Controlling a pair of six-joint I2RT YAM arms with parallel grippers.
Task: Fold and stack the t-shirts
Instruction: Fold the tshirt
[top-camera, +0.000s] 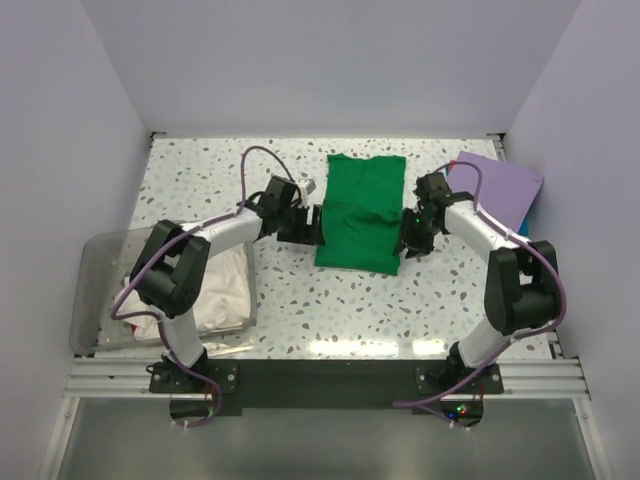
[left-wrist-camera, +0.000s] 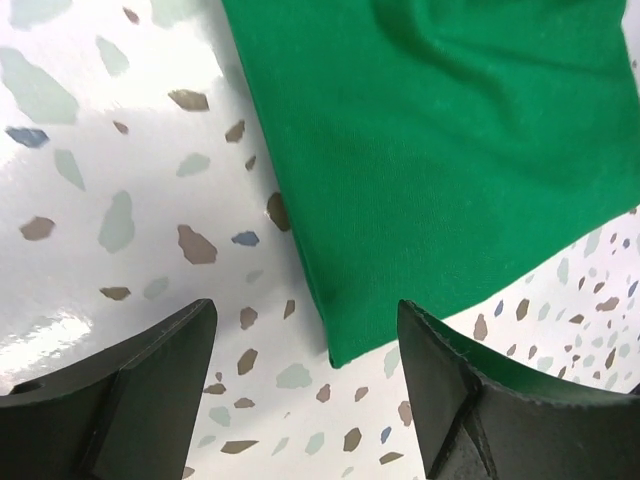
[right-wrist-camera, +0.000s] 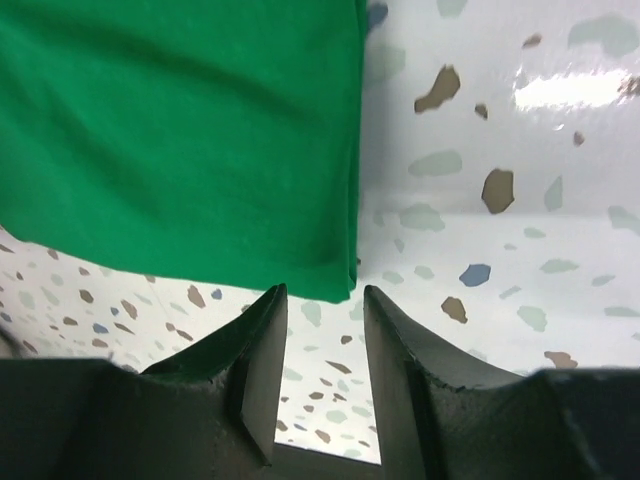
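A bright green t-shirt (top-camera: 362, 212) lies folded into a long rectangle in the middle of the table. My left gripper (top-camera: 312, 226) stands at its left edge. In the left wrist view it (left-wrist-camera: 305, 335) is open wide just above the table, the green t-shirt's (left-wrist-camera: 440, 150) near corner lying between the fingers, untouched. My right gripper (top-camera: 408, 236) is at the shirt's right edge. Its fingers (right-wrist-camera: 325, 305) stand a little apart with only table between them, the green t-shirt's (right-wrist-camera: 180, 140) corner just ahead. A lavender-purple t-shirt (top-camera: 505, 185) lies folded at the far right. White t-shirts (top-camera: 222, 290) sit in the bin.
A clear plastic bin (top-camera: 95, 262) stands at the near left beside the left arm's base. White walls close in the speckled table (top-camera: 330, 310) on three sides. The purple shirt lies just behind the right arm's elbow.
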